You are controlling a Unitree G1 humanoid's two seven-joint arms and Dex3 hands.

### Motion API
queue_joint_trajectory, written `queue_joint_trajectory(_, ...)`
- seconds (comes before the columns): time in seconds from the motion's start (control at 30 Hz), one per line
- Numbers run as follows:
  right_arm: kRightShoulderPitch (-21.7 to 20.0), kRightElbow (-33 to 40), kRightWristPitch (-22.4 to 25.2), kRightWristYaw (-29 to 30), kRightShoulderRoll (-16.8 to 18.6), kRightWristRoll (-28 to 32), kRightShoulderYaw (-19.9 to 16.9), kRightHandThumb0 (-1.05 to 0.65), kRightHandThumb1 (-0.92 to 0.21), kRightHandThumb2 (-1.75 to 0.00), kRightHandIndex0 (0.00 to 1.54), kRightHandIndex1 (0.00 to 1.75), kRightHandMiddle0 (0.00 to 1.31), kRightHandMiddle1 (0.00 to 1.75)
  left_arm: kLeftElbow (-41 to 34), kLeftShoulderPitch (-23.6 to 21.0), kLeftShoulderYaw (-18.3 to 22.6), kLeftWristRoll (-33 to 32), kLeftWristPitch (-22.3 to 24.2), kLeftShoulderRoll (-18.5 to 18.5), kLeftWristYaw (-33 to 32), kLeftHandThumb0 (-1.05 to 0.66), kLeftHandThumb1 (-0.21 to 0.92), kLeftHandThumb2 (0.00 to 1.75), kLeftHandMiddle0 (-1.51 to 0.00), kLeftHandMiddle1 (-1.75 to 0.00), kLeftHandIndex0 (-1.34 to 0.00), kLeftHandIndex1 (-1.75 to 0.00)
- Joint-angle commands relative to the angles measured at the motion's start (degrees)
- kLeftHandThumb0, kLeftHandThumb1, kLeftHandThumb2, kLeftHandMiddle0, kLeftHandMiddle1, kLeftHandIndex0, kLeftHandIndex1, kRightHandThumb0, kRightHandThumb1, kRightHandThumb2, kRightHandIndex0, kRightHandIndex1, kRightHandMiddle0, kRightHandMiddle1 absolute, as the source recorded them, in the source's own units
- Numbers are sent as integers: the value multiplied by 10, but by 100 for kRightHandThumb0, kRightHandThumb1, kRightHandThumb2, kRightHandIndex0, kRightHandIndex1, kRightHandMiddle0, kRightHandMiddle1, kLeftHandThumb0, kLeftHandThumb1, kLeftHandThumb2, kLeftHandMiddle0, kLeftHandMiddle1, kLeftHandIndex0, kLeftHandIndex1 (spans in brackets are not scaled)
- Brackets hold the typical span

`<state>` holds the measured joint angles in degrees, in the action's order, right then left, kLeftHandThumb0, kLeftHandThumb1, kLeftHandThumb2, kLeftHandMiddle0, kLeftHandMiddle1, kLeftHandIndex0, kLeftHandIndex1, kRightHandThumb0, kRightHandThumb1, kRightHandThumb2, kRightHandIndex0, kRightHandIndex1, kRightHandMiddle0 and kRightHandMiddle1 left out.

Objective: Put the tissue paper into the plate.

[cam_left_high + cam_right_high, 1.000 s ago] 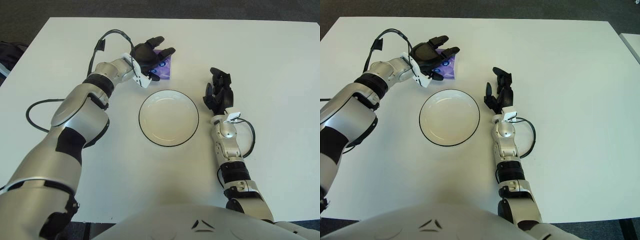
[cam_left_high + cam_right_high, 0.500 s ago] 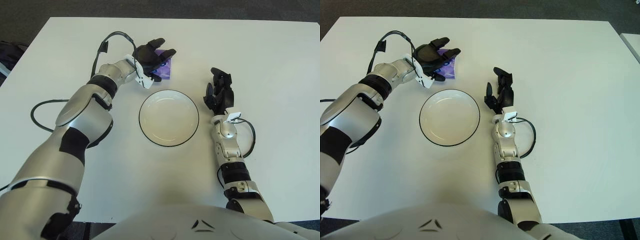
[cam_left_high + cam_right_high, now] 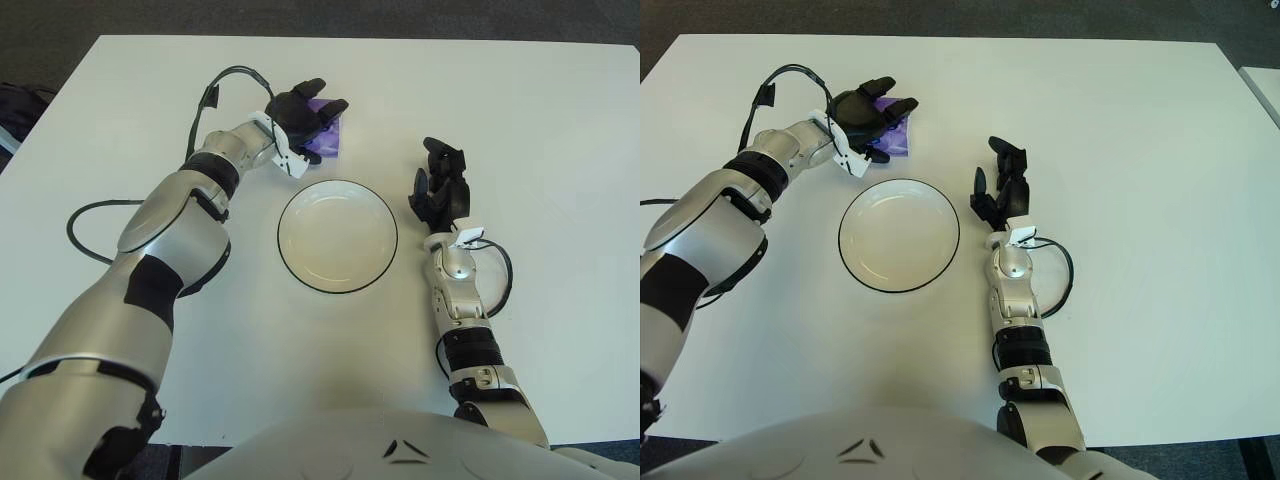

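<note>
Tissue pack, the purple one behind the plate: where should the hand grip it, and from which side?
The purple tissue pack lies flat on the table, so probably from above, pinching its two long edges. The left hand is over it; its fingers look spread, no grasp visible. The plate sits just nearer the robot. The right hand is idle beside the plate.

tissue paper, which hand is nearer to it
Left. The left hand is right over the purple tissue paper, fingers spread across its top. The right hand is parked on the far side of the plate, apart from it.
</note>
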<state>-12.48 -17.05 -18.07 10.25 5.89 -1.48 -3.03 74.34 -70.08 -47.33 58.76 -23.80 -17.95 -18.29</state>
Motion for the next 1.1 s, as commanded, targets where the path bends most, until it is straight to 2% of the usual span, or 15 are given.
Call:
queue_joint_trajectory(0.0,53,-31,44,1,-1,9,-11,-55,-86,-63,31,26,0,97,15,25,-10,6,15,-4,13,-101,92,83,-7,0,0,-21)
queue_joint_trajectory(0.53,61,-24,47,-9,-7,9,-11,-56,-87,-64,30,25,0,98,16,20,-7,1,49,-18,22,-102,92,80,-5,0,0,-20)
queue_joint_trajectory(1.07,60,-28,49,-18,-5,16,-14,-55,-86,-64,31,26,0,98,14,20,-6,2,64,-32,-14,-102,92,83,-5,0,0,-15)
